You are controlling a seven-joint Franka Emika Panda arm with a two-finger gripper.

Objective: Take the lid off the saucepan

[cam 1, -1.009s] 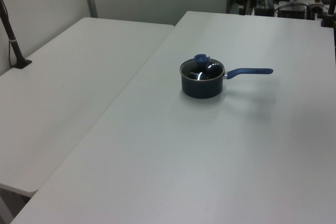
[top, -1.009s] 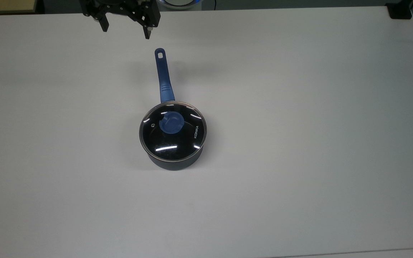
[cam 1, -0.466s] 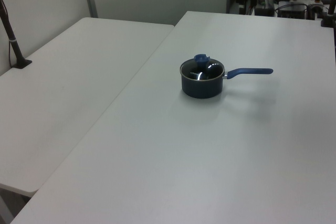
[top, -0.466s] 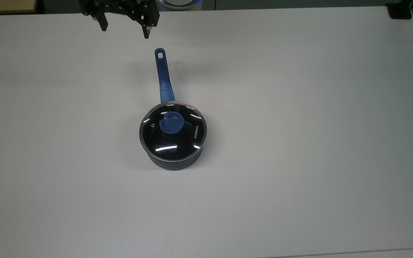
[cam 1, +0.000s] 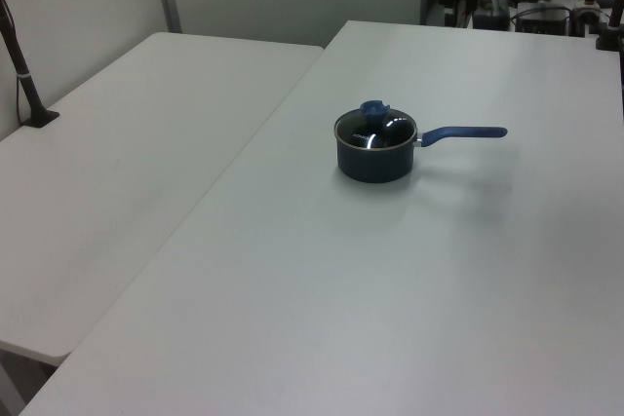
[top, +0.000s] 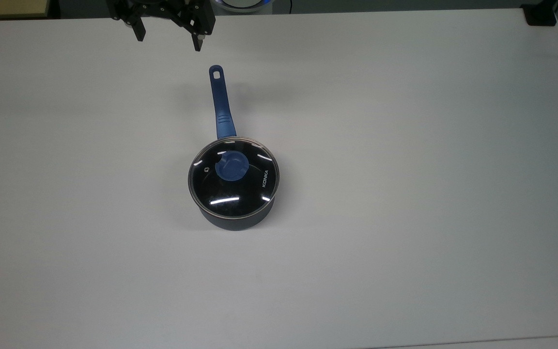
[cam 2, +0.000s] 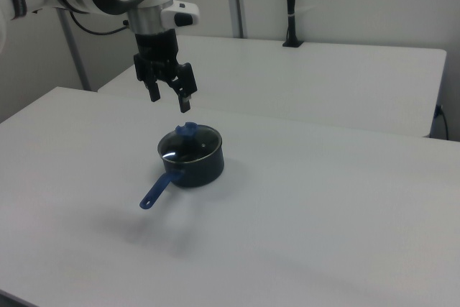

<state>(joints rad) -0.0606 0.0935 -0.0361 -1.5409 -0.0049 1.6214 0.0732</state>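
saucepan (top: 233, 213) on desk (top: 405, 194) | glass lid (top: 234, 175) sits on saucepan, blue knob (top: 231, 166) up | pincer (top: 168, 43) fingers apart, in the air beyond saucepan handle (top: 221, 103) end

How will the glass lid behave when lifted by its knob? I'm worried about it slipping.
The lid looks rigid glass with a metal rim, so probably stiff but breakable if dropped. Its blue knob is small and smooth-looking, so the open gripper may slip unless centred. It sits loose on the saucepan, likely lifting freely.
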